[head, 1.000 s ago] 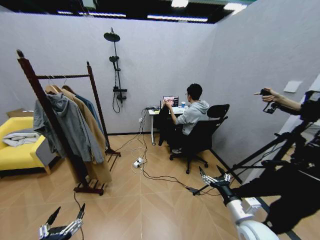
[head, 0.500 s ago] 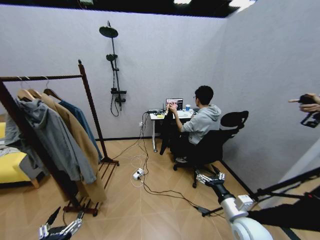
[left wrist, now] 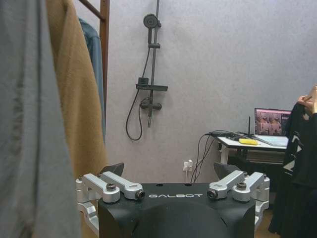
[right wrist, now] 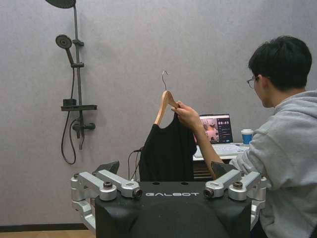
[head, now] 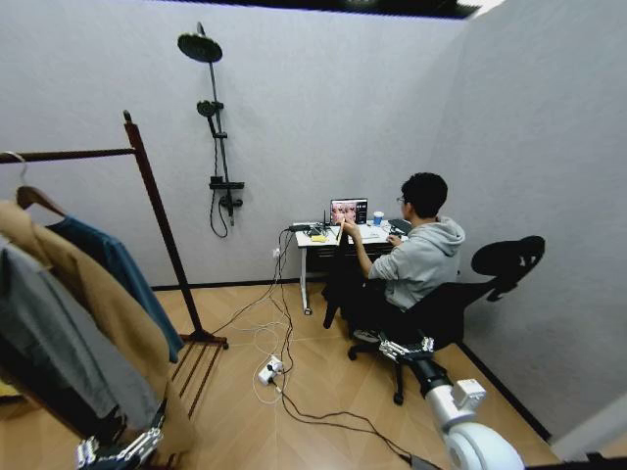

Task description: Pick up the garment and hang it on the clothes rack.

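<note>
A seated person's hand holds up the garment (right wrist: 167,151), a black T-shirt on a light wooden hanger (right wrist: 165,100), beside the desk. Its white print shows at the edge of the left wrist view (left wrist: 296,153). The clothes rack (head: 149,208) stands at my left, its bar (head: 69,154) carrying a teal shirt (head: 118,269), a tan coat (head: 93,304) and a grey top (head: 49,352). My right gripper (head: 402,350) is open and held out low toward the person, well short of the garment (right wrist: 166,168). My left gripper (head: 122,452) is open, low beside the rack (left wrist: 169,171).
A desk (head: 328,240) with a laptop (head: 350,211) stands at the back wall, the person on an office chair (head: 470,304) before it. Cables and a power strip (head: 266,370) lie on the wooden floor. A shower fitting (head: 211,127) hangs on the wall.
The camera has moved forward, so the rack now sits at the left edge and the seated person is closer. Both grippers keep their pose.
</note>
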`<state>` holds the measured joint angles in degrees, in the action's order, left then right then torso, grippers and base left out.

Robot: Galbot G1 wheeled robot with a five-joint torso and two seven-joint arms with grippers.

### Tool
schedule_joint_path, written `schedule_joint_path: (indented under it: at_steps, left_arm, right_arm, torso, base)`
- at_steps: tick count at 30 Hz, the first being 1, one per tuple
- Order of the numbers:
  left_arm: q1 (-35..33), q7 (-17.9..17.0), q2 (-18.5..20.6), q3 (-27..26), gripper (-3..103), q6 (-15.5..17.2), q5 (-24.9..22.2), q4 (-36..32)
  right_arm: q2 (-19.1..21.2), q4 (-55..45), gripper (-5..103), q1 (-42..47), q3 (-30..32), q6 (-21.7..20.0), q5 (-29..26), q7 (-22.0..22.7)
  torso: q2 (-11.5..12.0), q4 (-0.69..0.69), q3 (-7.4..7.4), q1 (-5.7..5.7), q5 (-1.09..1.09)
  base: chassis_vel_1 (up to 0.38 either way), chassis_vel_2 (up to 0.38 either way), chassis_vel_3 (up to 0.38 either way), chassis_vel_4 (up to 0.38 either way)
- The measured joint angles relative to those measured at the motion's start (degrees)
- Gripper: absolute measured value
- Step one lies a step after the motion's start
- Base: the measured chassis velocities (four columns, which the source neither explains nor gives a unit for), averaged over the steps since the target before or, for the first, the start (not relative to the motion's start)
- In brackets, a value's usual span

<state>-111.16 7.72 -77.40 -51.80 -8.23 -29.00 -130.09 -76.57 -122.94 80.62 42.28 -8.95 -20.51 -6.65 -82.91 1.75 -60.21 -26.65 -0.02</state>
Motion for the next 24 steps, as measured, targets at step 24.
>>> schedule_joint_path:
  at_steps: [24]
  left_arm:
    - [0.0, 0.0, 0.0, 0.0, 100, 0.0, 0.0, 0.0]
  right_arm:
    - [4.6, 3.0, 100, -15.6, -3.0, -7.9, -4.9, 11.5]
  torso:
    - [0.0, -0.01, 0.00, 0.02, 0.05]
  base:
    - [-0.235, 0.256, 0.222, -0.225]
